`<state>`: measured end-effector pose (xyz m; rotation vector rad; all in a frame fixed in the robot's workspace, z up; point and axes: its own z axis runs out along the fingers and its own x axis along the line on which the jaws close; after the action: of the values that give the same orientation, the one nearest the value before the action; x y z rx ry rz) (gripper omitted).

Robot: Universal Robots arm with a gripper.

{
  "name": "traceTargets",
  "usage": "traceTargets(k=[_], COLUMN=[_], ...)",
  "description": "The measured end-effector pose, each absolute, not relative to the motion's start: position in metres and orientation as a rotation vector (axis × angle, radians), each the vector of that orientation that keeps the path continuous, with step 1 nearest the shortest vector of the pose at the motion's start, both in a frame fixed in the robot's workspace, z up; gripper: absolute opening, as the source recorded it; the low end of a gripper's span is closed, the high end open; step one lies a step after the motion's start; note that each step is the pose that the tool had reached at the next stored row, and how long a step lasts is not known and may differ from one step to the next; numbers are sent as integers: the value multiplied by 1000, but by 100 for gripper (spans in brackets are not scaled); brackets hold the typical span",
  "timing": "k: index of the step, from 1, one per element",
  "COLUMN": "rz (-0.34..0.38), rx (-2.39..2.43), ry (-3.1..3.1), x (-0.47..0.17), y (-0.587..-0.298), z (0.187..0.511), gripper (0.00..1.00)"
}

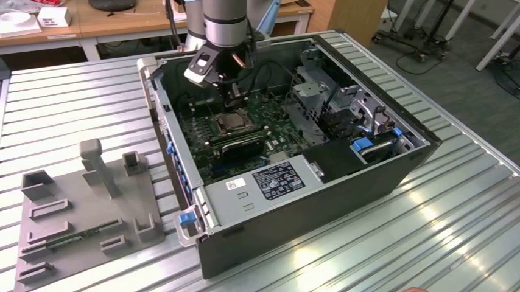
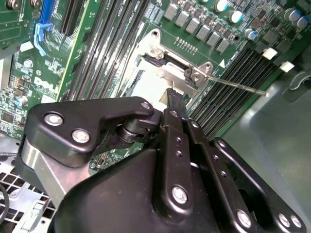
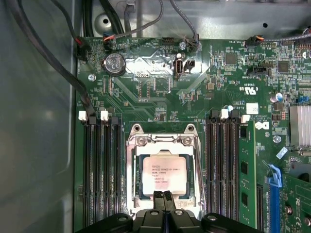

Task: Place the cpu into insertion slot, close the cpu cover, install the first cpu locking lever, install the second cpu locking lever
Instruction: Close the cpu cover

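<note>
Your end effector [image 3: 163, 196], fingers pressed together, sits at the cover [image 3: 132, 165] edge over the seated cpu [image 3: 164, 175]. It's light, stiff and fragile: hold edges only.

Ribbed metal table [image 1: 73, 103], open black computer case [image 1: 325, 207] on it, grey fixture tray [image 1: 81, 210] alongside

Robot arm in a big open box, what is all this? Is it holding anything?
That is a robot arm reaching into an open computer case on a metal table. One picture is taken from outside; the two others come from cameras riding on the arm's wrist. The green sheet is the motherboard. The shiny square is the cpu, seated in the board, with the metal cpu cover framing it. The gripper has its fingers shut together at the cover's edge and holds nothing.
</note>
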<state>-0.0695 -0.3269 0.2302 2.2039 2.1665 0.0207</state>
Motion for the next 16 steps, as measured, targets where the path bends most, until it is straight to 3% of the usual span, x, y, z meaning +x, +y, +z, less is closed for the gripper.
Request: traceTargets(k=[16], rz=[21], rx=[2204], ry=[2166], x=[-80], y=[-327], z=[224], gripper=[11])
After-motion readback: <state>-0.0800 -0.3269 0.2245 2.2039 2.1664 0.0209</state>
